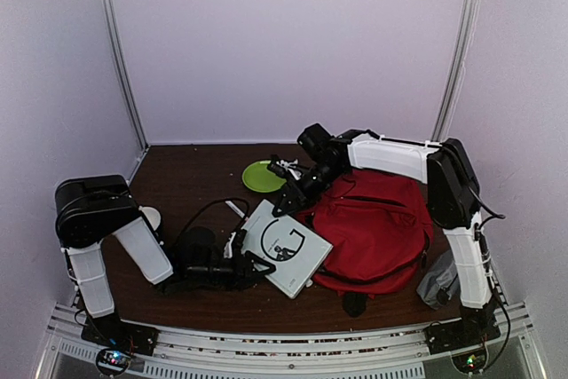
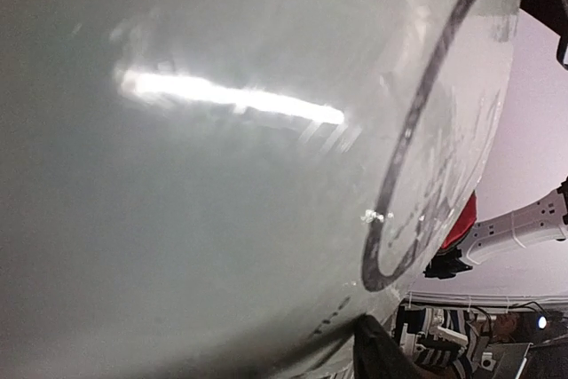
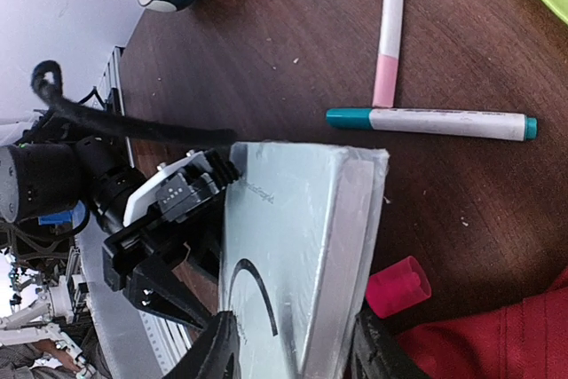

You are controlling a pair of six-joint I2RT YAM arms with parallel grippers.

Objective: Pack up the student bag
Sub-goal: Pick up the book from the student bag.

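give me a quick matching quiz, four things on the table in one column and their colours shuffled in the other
Things:
1. backpack
2. plate
3. book
4. pouch

Colours:
a. grey
b. white with a black ring on the cover
c. red
d. lime green

Pairs: 1-c, 2-d, 3-b, 4-a

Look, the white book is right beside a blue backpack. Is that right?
Not quite: the backpack is red, not blue, as the top view shows. The white book is right beside it.
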